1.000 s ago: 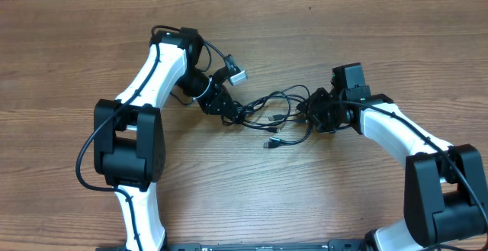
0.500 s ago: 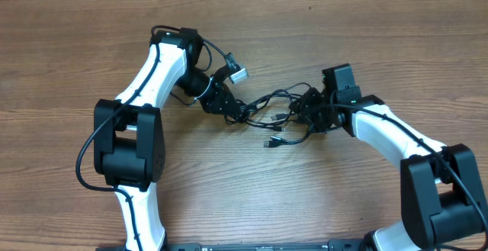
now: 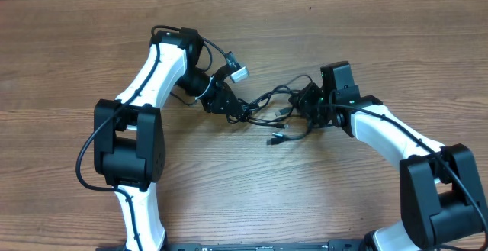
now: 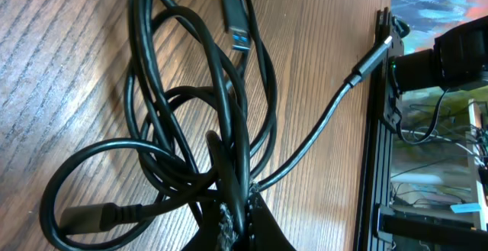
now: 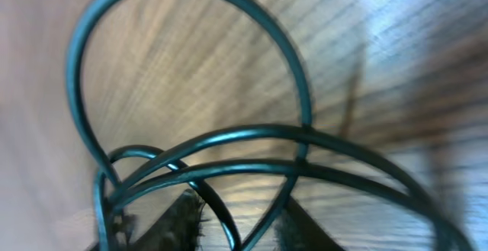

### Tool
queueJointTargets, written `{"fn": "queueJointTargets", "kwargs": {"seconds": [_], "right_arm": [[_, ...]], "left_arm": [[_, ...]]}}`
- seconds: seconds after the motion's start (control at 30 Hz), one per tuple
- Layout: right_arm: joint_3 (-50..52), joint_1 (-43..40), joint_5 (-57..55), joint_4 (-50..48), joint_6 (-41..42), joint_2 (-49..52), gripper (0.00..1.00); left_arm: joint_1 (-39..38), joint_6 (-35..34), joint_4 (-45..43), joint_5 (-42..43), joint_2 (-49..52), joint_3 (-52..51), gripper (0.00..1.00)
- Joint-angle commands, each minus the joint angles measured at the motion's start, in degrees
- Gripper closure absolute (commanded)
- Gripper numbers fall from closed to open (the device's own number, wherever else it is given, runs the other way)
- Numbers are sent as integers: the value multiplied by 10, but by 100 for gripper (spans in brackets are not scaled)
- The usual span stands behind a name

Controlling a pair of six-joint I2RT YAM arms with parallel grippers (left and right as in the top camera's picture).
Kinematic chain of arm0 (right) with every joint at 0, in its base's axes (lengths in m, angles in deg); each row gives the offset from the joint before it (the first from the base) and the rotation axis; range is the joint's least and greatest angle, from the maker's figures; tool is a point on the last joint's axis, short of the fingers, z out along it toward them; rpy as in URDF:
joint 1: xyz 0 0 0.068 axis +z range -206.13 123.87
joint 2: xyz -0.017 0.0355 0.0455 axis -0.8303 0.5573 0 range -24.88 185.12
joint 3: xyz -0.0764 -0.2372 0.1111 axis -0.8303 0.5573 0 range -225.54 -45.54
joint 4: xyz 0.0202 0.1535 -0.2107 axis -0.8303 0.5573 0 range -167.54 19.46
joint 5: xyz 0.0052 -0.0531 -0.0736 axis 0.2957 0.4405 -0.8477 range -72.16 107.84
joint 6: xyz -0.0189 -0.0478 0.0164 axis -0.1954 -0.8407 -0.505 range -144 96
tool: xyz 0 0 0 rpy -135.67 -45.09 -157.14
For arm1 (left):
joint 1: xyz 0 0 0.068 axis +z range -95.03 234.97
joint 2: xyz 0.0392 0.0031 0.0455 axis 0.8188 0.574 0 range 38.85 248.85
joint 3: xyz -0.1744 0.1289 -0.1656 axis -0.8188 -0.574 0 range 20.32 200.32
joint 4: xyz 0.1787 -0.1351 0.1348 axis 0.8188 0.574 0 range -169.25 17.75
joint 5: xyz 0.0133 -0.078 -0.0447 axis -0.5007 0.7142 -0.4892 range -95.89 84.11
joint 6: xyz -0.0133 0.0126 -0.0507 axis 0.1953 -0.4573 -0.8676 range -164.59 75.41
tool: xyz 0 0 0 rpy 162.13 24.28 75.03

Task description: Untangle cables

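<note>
Evidently the cables (image 3: pixel 274 114) are bunched in one loose tangle at the centre of the overhead view, stretched between the two arms. The left tool (image 3: pixel 232 107) is closed tight on the tangle's left end; in its wrist view several strands are seen converging into the pinch at the bottom centre. The right tool (image 3: pixel 309 106) is set at the right end with its jaws partly apart and strands running between the blurred fingers (image 5: pixel 183 220); no firm pinch is visible. The step is judged to be a spreading pull. It would be done best if a single strand were taken by the right tool, not the crossing loops, and drawn slowly away while the left end is anchored, so that knots are not tightened. The blue-tipped plug (image 4: pixel 238 33) should be watched for snagging. The wood-grain bench (image 3: pixel 305 197) is otherwise bare; beyond its edge, at the right of the left wrist view, a black frame and loose wiring are seen.
</note>
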Motion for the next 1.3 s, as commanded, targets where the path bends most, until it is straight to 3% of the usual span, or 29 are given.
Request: {"fn": "queueJointTargets", "kwargs": {"seconds": [0.0,0.07,0.13,0.2,0.47,0.8,0.83,0.9,0.93,1.13,1.27], "right_arm": [[-5,-12,22,-9,5,5,75],[-5,-16,17,-8,5,5,73],[-5,-20,15,-8,1,5,56],[-4,-27,12,-8,1,5,49],[-2,-37,-9,21,18,10,48],[-2,-20,-2,-28,37,53,62],[-2,-19,-2,-36,37,53,66],[-2,-19,-2,-53,37,53,92],[-2,-20,0,-61,37,53,96],[-13,-47,89,-70,-3,34,96],[-23,-80,140,-53,-29,0,96]], "left_arm": [[3,17,2,28,-5,-2,96],[3,17,2,28,-5,-2,96],[3,17,2,26,-5,-2,96],[3,17,2,22,-5,-2,96],[3,17,2,22,-5,-2,96],[3,17,2,22,-5,-2,96],[3,17,2,22,-5,-2,96],[3,17,1,21,-5,-2,96],[3,17,1,21,-5,-2,96],[3,-5,-11,-30,-5,-2,96],[3,-98,-59,-131,-5,-2,96]]}}
